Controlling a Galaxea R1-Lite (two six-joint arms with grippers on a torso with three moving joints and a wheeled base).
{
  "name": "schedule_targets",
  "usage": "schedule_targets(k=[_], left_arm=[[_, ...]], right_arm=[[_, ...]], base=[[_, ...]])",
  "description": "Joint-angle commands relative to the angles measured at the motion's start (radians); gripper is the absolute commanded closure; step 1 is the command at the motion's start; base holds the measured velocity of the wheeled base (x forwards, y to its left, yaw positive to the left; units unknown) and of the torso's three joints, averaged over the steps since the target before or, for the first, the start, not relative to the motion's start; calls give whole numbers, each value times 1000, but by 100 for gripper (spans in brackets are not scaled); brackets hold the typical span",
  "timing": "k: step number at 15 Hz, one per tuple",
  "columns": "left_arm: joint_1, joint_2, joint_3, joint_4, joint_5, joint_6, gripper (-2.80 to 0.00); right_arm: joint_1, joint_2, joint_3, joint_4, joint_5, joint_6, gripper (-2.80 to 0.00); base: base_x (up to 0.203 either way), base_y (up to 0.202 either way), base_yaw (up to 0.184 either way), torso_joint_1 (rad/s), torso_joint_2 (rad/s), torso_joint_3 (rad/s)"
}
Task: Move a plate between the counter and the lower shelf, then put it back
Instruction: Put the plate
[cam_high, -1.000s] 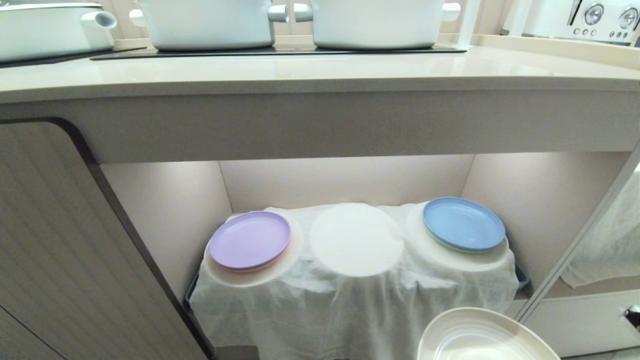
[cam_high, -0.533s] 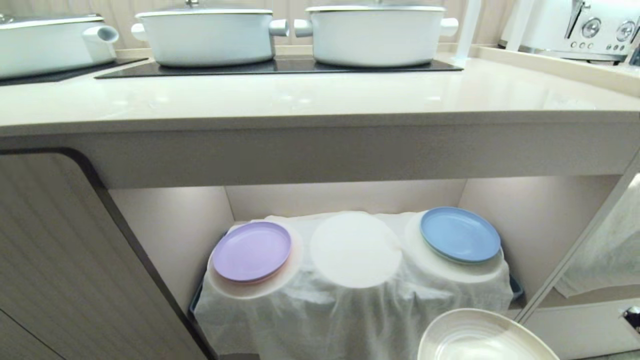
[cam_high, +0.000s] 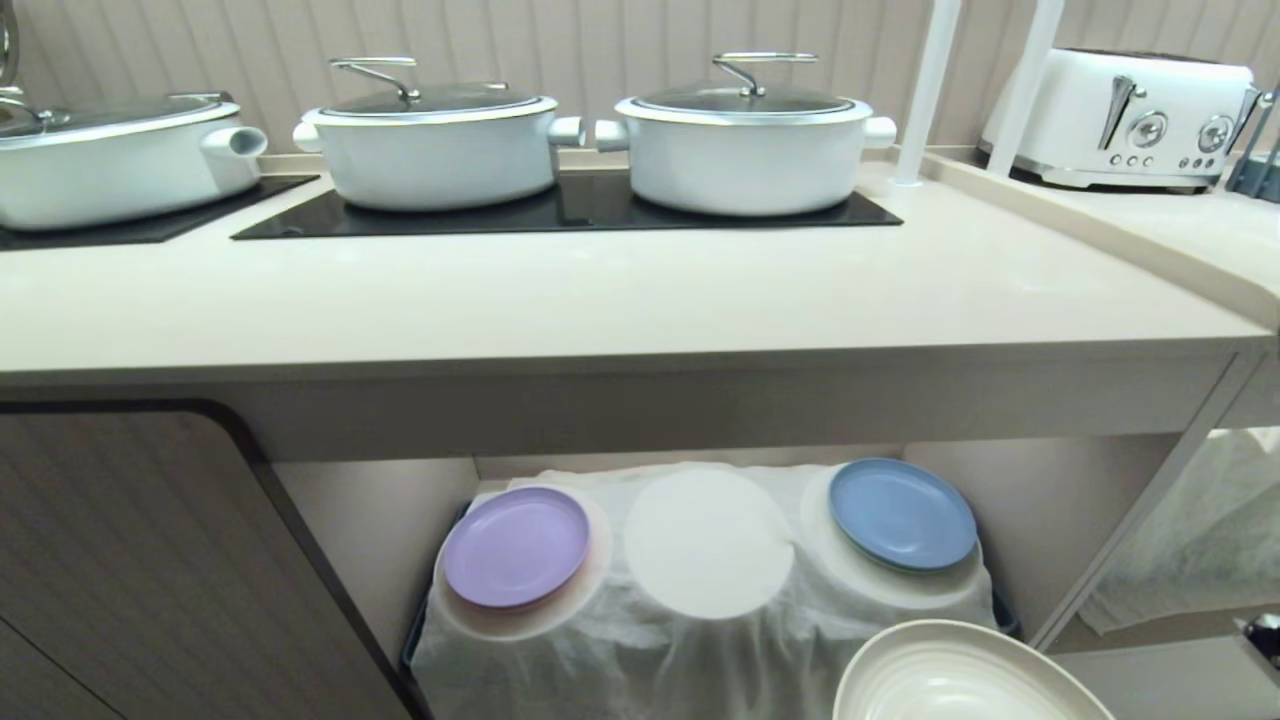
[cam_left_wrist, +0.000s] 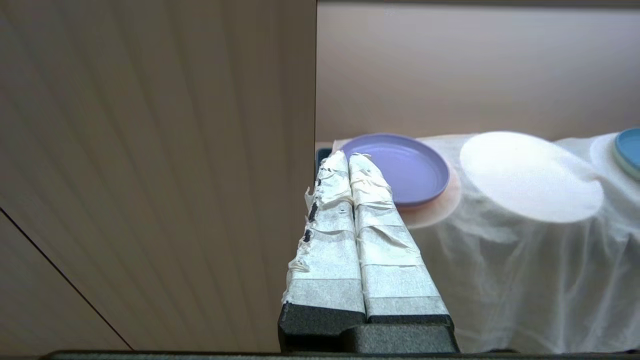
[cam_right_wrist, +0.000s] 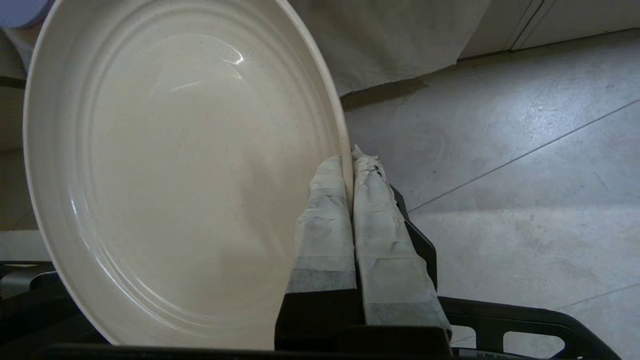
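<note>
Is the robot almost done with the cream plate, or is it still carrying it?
Still carrying it. The right gripper is shut on the plate by its rim, low in front of the lower shelf. The middle pad between the lilac plate and blue plate is bare, so the plate is off the shelf. Nothing cream sits on the counter yet. The left gripper is shut, holding nothing.

No writing, label, brand or number can be read anywhere. The toaster (cam_high: 1120, 118) at the counter's (cam_high: 640, 300) back right corner carries dials and small buttons, but their markings are too small to make out.
</note>
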Motion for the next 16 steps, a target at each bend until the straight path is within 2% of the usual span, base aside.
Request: schedule_targets(k=[1, 16], left_arm=[[0, 1, 0, 0, 0, -1, 0], [1, 1, 0, 0, 0, -1, 0]], right_arm=[[1, 1, -1, -2, 14, -2, 0], [31, 32, 1, -36, 38, 1, 0]], base=[[0, 0, 0, 203, -485, -285], [0, 0, 0, 237, -526, -286]])
